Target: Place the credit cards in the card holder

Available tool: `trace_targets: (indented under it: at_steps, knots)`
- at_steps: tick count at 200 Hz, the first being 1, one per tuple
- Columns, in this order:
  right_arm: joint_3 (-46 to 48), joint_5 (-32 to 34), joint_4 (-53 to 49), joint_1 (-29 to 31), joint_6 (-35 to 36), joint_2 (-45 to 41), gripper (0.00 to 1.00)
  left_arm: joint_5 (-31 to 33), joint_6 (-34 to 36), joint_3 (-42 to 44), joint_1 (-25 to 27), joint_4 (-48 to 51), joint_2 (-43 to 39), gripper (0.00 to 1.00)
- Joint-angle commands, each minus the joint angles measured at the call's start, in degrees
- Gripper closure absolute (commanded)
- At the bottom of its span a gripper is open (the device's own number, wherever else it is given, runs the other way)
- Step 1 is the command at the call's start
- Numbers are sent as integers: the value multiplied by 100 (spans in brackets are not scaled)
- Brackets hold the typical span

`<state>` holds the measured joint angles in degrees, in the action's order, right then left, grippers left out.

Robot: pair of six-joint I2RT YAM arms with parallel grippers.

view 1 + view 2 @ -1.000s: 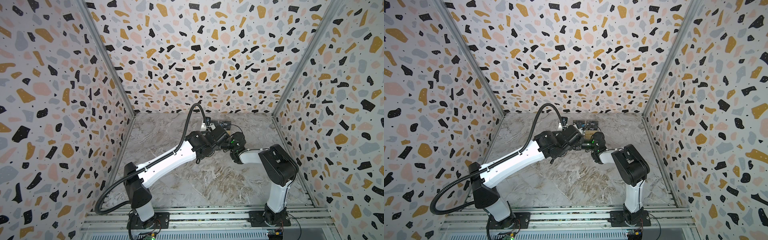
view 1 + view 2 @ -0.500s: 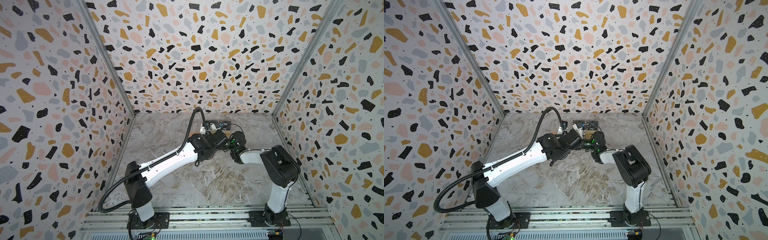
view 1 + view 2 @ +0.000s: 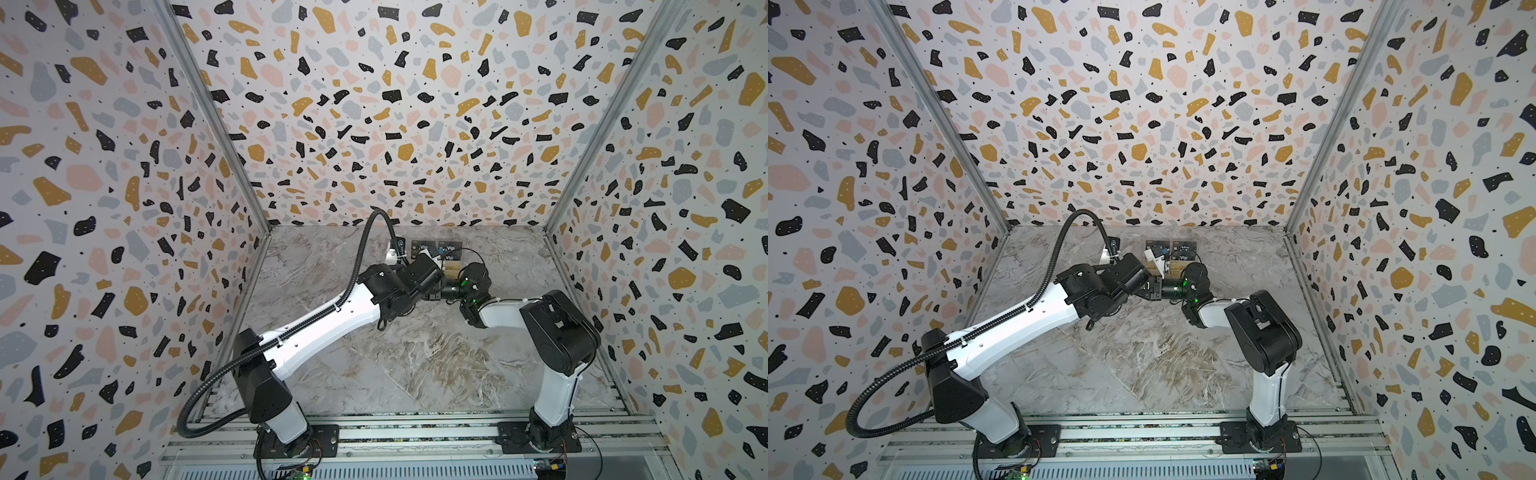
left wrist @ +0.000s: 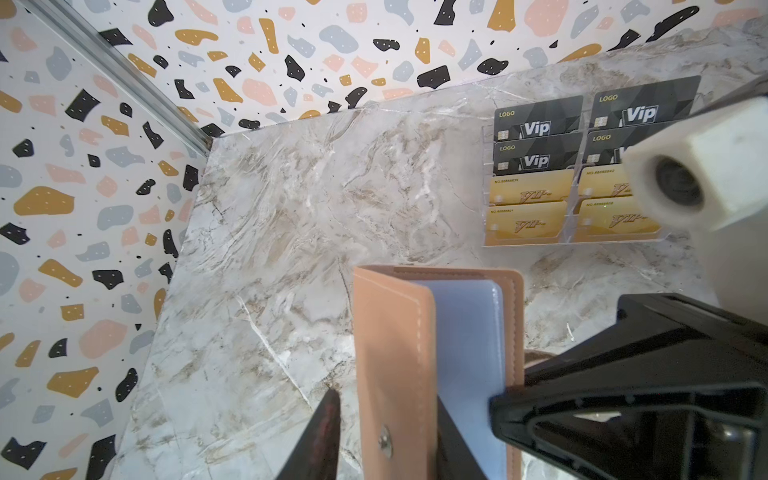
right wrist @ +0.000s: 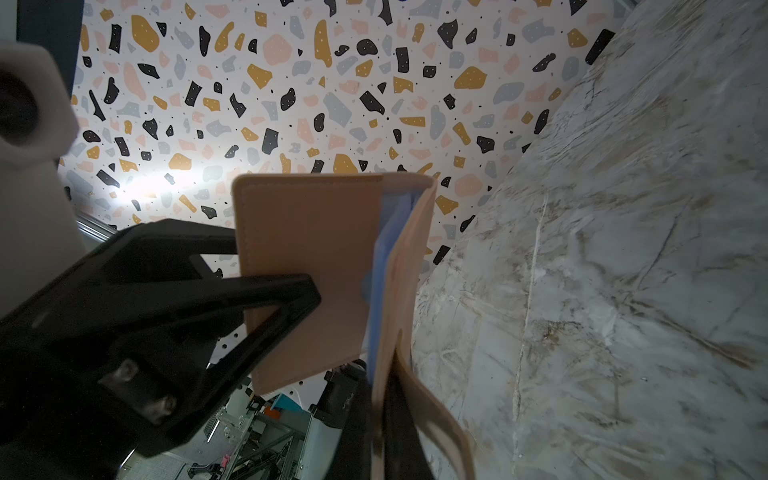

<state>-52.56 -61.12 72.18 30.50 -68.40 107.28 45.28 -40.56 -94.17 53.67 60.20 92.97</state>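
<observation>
**Handling (our judgement).** The card holder [image 4: 395, 353] looks light and limp. It is two thin leatherette covers on a soft spine, and we expect it to flop shut or sag if held by one side only. The cover skin should give fair grip. The pale blue sleeves [image 4: 465, 332] look slick and floppy, poor to pinch alone. Best hold, we reckon, is each cover by its free edge, away from the spine, with the sleeve mouths left clear. The credit cards [image 4: 536, 166] should be stiff, thin and smooth, so take one by its exposed upper edge.

**Where things sit.**
- The holder is off the table [image 4: 291, 208], in the air between the two claws.
- The right gripper [image 5: 376, 419] is clenched on the back cover and sleeves. The strap tab [image 5: 432, 415] dangles beside it.
- The left gripper [image 4: 386, 411] straddles the front cover near the snap button [image 4: 385, 441]. A gap shows between the cover and the outer finger [image 4: 328, 428], so we log it as closing, not yet pinching.
- The cards stand well beyond the left claw's fingertips, in a clear tiered rack [image 4: 528, 243].

**Looks.** The holder is tan-pink with stitched edges and a metal snap, and it is partly opened like a booklet. The black cards lettered "Vip" fill the rows farther from the left claw, and the gold ones fill the nearer rows. We see no card in the holder.
</observation>
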Motion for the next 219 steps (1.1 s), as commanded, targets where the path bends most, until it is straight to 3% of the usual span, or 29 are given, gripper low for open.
trace_targets:
  at_steps: [1,59,106,155,199,219]
  knots:
    - [-128,-75,62,18,127,-226,100,15,169,103,-86,106,-197,74]
    - [-172,-177,4,-5,143,-200,100,-837,538,657,-558,-493,-886,100]
    - [-133,-294,-63,-59,135,-185,100,-2668,971,1660,-1297,-1838,-1749,100]
    - [90,-406,-117,-132,183,-226,100,-4376,952,2500,-1770,-2956,-1949,100]
    - [353,-581,-264,-280,171,-292,97,-5086,687,3414,-1895,-4033,-2053,100]
    - [490,-577,-923,-326,598,-513,83,-5251,517,3784,-1904,-4445,-2042,100]
